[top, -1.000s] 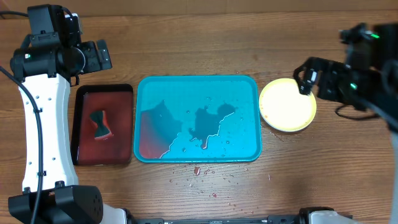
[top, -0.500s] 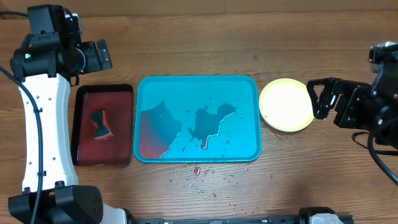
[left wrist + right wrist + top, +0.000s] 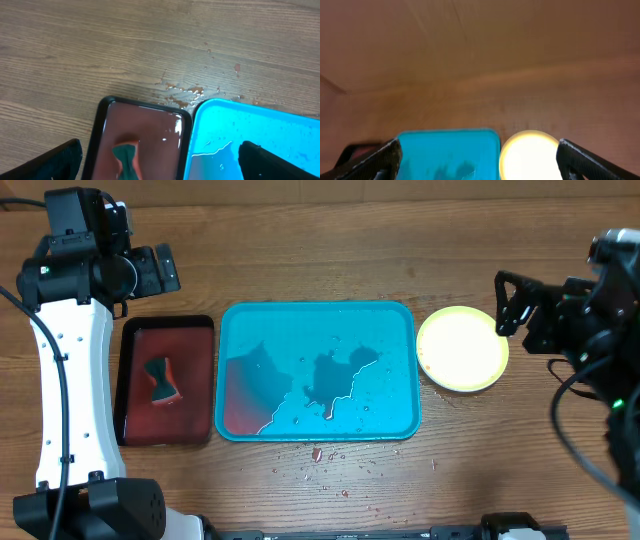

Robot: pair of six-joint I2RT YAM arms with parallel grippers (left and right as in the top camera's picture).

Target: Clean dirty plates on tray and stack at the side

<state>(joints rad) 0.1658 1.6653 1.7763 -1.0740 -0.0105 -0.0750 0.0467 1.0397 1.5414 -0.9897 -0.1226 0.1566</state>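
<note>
The turquoise tray [image 3: 318,315] lies mid-table with no plates on it, only water and a red pool at its front left. It also shows in the left wrist view [image 3: 260,125] and the right wrist view [image 3: 445,147]. The cream-yellow plate [image 3: 462,348] lies to the tray's right, with a greenish rim around it. It also shows in the right wrist view [image 3: 530,155]. No light blue plate shows. My right gripper [image 3: 508,302] is open and empty, beside the plate's far right edge [image 3: 482,160]. My left gripper [image 3: 166,268] is open and empty at the back left [image 3: 162,160].
A black-rimmed dark red tray [image 3: 135,395] lies left of the turquoise tray and holds a green and red sponge [image 3: 161,379], also seen in the left wrist view [image 3: 126,159]. Red droplets [image 3: 320,455] dot the wood in front of the tray.
My right gripper has swung off the plate's right edge, dropped to its right side, then come back up beside its far right edge. The plate, tray and left arm have not moved.
</note>
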